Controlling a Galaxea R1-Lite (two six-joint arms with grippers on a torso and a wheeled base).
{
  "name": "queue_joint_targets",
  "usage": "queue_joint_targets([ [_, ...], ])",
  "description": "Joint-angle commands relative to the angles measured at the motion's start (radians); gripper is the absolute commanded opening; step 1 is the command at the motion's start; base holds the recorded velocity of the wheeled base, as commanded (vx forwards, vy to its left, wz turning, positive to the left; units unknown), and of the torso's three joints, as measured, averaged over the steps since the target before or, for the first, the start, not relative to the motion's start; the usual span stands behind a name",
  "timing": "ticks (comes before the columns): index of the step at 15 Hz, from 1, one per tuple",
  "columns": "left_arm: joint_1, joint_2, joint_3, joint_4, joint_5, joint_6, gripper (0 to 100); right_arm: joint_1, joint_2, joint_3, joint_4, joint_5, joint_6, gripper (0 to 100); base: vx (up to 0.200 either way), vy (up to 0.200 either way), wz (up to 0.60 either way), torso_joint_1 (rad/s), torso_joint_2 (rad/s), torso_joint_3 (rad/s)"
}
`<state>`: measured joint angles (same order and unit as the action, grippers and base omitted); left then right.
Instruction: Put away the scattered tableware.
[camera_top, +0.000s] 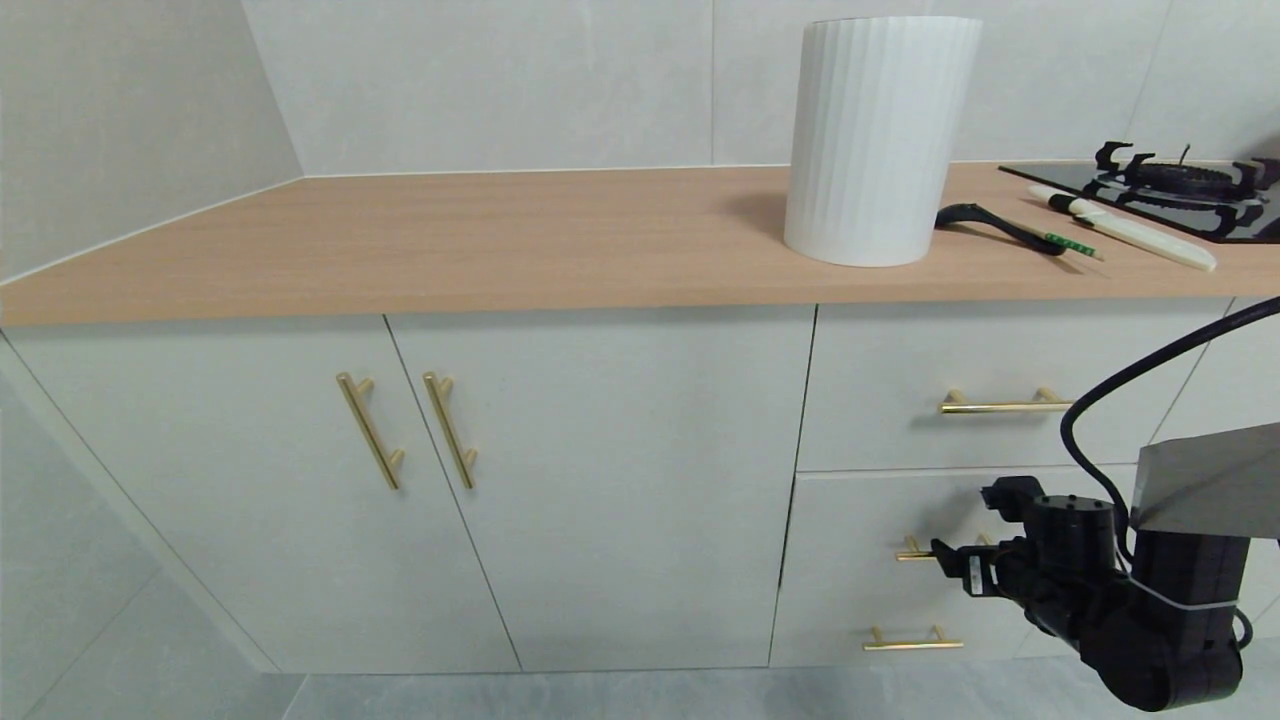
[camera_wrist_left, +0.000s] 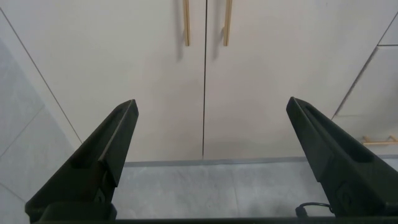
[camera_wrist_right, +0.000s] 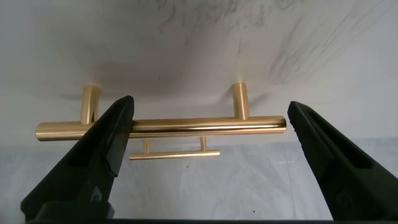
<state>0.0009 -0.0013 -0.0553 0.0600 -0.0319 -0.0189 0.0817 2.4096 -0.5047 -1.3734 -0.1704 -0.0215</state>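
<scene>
On the wooden counter (camera_top: 450, 240) the tableware lies right of a tall white ribbed holder (camera_top: 878, 140): a black ladle (camera_top: 995, 225), a green chopstick (camera_top: 1072, 243) and a white-bladed knife (camera_top: 1135, 230). My right gripper (camera_top: 948, 556) is low in front of the drawer stack, at the middle drawer's gold handle (camera_top: 914, 552). In the right wrist view this gripper (camera_wrist_right: 208, 107) is open, and the handle bar (camera_wrist_right: 186, 127) runs across just beyond its fingertips. My left gripper (camera_wrist_left: 211, 109) is open and empty, facing the lower part of the double cabinet doors (camera_wrist_left: 205, 93).
A black gas hob (camera_top: 1180, 190) sits at the counter's right end. The top drawer handle (camera_top: 1000, 405) and the bottom drawer handle (camera_top: 912, 642) are above and below my right gripper. Two gold door handles (camera_top: 405, 430) are on the cabinet doors to the left. Tiled walls enclose the counter's left and back.
</scene>
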Motion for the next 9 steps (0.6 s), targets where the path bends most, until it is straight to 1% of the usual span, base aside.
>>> queue_joint_targets([
  [1, 0.001, 0.001, 0.0, 0.0, 0.0, -0.001, 100, 0.001, -0.004, 0.009, 0.005, 0.0, -0.002, 100, 0.0, 0.0, 0.0, 0.0, 0.0, 0.0],
  [6, 0.001, 0.001, 0.0, 0.0, 0.0, -0.001, 100, 0.0, -0.024, 0.04, 0.005, 0.0, -0.017, 100, 0.0, 0.0, 0.0, 0.0, 0.0, 0.0],
  [9, 0.001, 0.001, 0.0, 0.0, 0.0, -0.001, 100, 0.013, -0.115, 0.132, 0.008, 0.003, -0.021, 100, 0.0, 0.0, 0.0, 0.0, 0.0, 0.0],
])
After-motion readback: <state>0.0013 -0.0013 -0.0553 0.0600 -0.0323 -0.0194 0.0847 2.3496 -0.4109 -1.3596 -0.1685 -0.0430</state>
